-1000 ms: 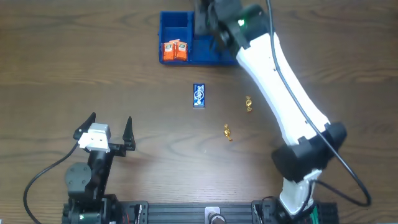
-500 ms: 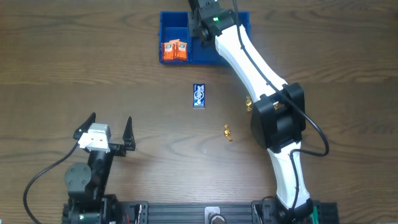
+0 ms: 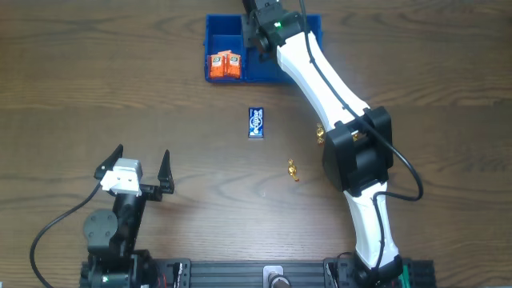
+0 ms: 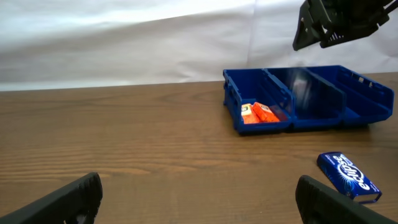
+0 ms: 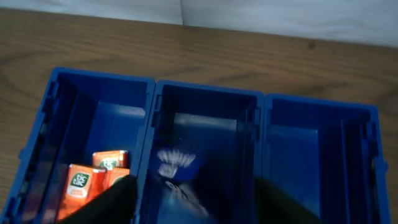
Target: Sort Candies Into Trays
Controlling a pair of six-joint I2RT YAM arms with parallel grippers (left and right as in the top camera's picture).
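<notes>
Candies: blurred blue pack sits loose in middle bin of tray, orange packs in the bin beside | right gripper above, fingers apart, holding nothing | left gripper spread near its base | step: I judge release | next: I fetch second blue pack into same bin, then gold candies.
</notes>
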